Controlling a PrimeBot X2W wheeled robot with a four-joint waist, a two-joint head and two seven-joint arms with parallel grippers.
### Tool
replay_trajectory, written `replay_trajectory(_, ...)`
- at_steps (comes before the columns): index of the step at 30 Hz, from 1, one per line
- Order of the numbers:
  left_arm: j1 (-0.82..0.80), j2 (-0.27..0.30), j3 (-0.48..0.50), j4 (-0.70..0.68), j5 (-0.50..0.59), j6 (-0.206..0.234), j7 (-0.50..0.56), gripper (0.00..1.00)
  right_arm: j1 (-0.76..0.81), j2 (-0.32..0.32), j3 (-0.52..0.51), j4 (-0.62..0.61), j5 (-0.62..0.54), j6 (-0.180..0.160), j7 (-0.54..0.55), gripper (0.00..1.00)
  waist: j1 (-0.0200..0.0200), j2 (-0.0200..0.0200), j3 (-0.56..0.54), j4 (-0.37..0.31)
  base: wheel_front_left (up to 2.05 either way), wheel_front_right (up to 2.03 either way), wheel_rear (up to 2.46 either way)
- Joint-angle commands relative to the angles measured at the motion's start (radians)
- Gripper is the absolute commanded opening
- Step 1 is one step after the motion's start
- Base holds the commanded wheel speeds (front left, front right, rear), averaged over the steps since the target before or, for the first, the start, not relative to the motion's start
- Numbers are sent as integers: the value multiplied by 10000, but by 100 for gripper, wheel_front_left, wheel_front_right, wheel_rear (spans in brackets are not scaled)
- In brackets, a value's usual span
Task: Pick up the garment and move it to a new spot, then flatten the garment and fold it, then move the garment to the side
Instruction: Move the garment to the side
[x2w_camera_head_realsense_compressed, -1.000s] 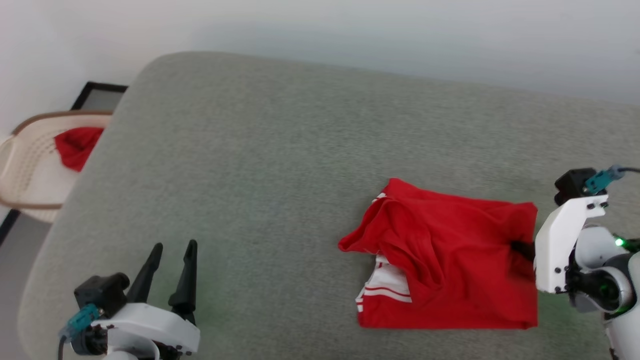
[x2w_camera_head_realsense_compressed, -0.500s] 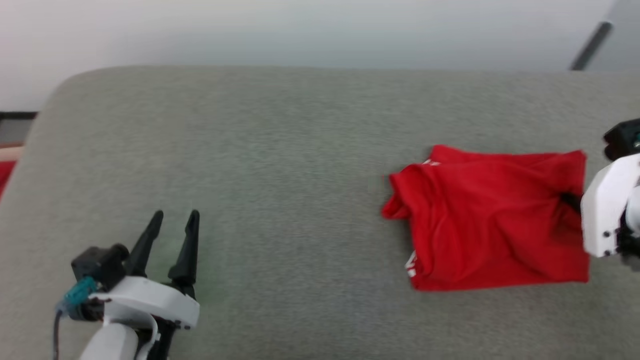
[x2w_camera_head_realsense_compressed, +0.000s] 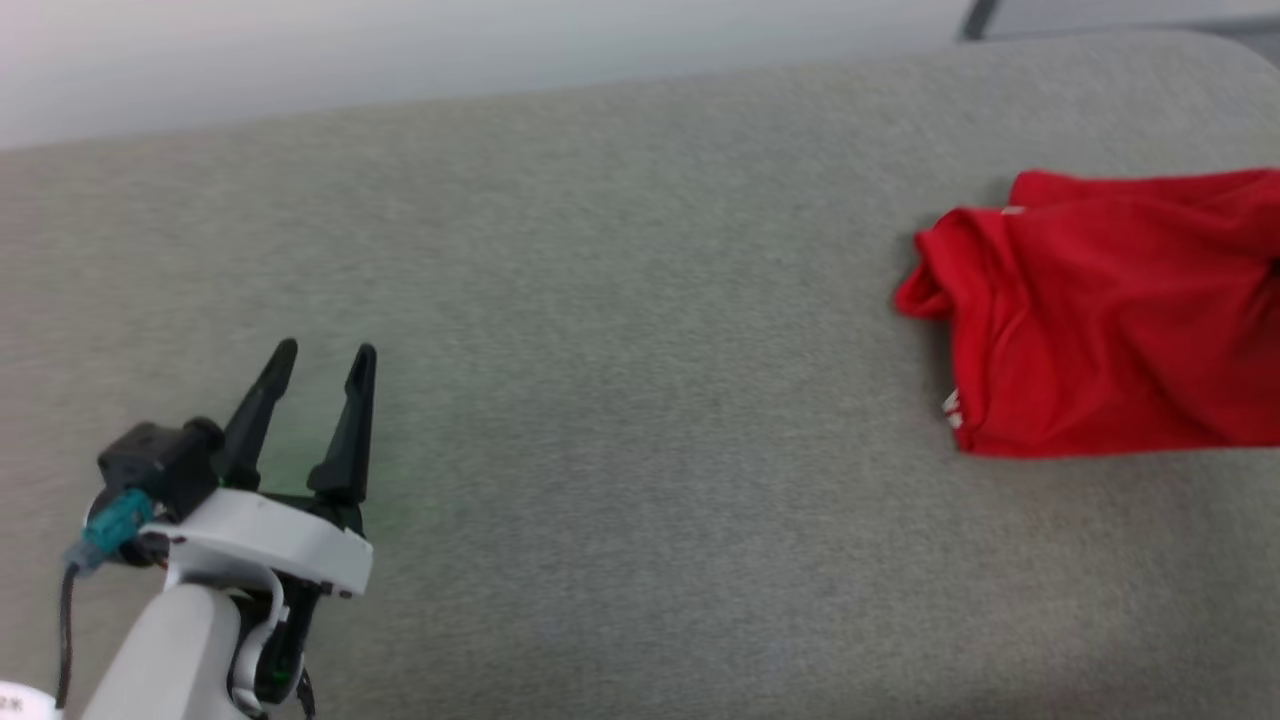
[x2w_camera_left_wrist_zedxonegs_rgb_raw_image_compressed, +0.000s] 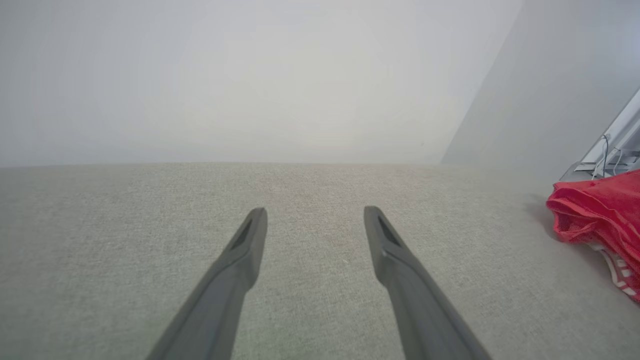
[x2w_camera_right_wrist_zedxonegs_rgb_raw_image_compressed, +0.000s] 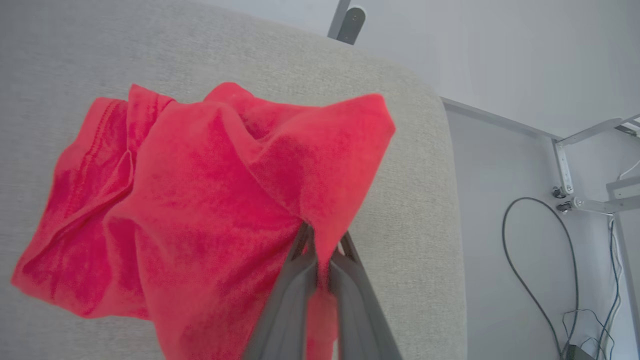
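The garment (x2w_camera_head_realsense_compressed: 1110, 320), a bright red shirt folded into a bundle, lies at the right of the grey cushioned surface (x2w_camera_head_realsense_compressed: 620, 330), running off the head view's right edge; a bit of white trim shows at its lower left corner. In the right wrist view my right gripper (x2w_camera_right_wrist_zedxonegs_rgb_raw_image_compressed: 322, 240) is shut on a raised fold of the garment (x2w_camera_right_wrist_zedxonegs_rgb_raw_image_compressed: 215, 200), cloth pinched between its dark fingers. My left gripper (x2w_camera_head_realsense_compressed: 320, 355) hovers open at the lower left, far from the shirt, nothing between its fingers. The left wrist view shows the garment (x2w_camera_left_wrist_zedxonegs_rgb_raw_image_compressed: 600, 215) at its right edge, with striped white trim beneath.
The cushion's right edge (x2w_camera_right_wrist_zedxonegs_rgb_raw_image_compressed: 445, 210) drops to a grey floor with a black cable (x2w_camera_right_wrist_zedxonegs_rgb_raw_image_compressed: 530, 280) and metal frame legs (x2w_camera_right_wrist_zedxonegs_rgb_raw_image_compressed: 575, 165). A pale wall rises behind the surface.
The head camera has swung, so the whole picture shifted. The garment, held by my right gripper, now sits further right and more tightly bundled, the white sleeve tucked under. My left gripper stays open.
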Motion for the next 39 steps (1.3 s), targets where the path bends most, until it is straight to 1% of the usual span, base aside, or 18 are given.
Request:
replay_trajectory(1,-139,52,-5,-33,55,0,30,100,-132,-42,61,48,-19,-12,-144,0,0,0,593,-610,0,0,0)
replay_trajectory(7,-409,244,-109,-326,146,26,254,100,-781,-538,607,1162,-200,-12,-1605,0,0,0,1088,-929,0,0,0)
replay_trajectory(11,-616,351,-137,-549,193,33,352,100,-1213,-745,885,1972,-287,-13,-2394,0,0,0,1442,-966,0,0,0)
replay_trajectory(17,-910,494,-208,-836,245,25,521,100,-1954,-999,1348,3141,-864,-13,-3708,0,0,0,1955,-918,0,0,0)
replay_trajectory(20,-1003,546,-230,-936,253,32,597,100,-2375,-984,1467,3779,-1155,-13,-4313,0,0,0,2179,-896,0,0,0)
replay_trajectory(23,-1093,618,-236,-1031,253,48,658,100,-2776,-832,1578,4375,-1433,-13,-4793,0,0,0,2369,-891,0,0,0)
replay_trajectory(32,-1159,713,-261,-1138,209,104,760,100,-3753,-217,1633,6112,-2045,-12,-5613,0,0,0,2689,-920,0,0,0)
replay_trajectory(34,-1141,732,-258,-1148,192,125,766,100,-3888,-64,1613,6452,-2127,-12,-5799,15,0,0,2701,-945,0,0,0)
replay_trajectory(35,-1124,744,-257,-1149,183,140,766,100,-3935,9,1601,6628,-2144,-12,-5860,23,0,0,2696,-961,0,0,0)
replay_trajectory(36,-1105,739,-250,-1159,155,140,757,100,-3987,93,1595,6766,-2183,-12,-5934,25,0,0,2685,-976,0,0,0)
replay_trajectory(38,-1068,757,-240,-1167,142,164,745,100,-4105,152,1638,7035,-2271,-12,-6096,55,0,0,2657,-1010,0,0,0)
replay_trajectory(39,-1054,760,-242,-1166,134,166,744,100,-4166,186,1622,7160,-2303,-12,-6179,79,0,0,2634,-1026,0,0,0)
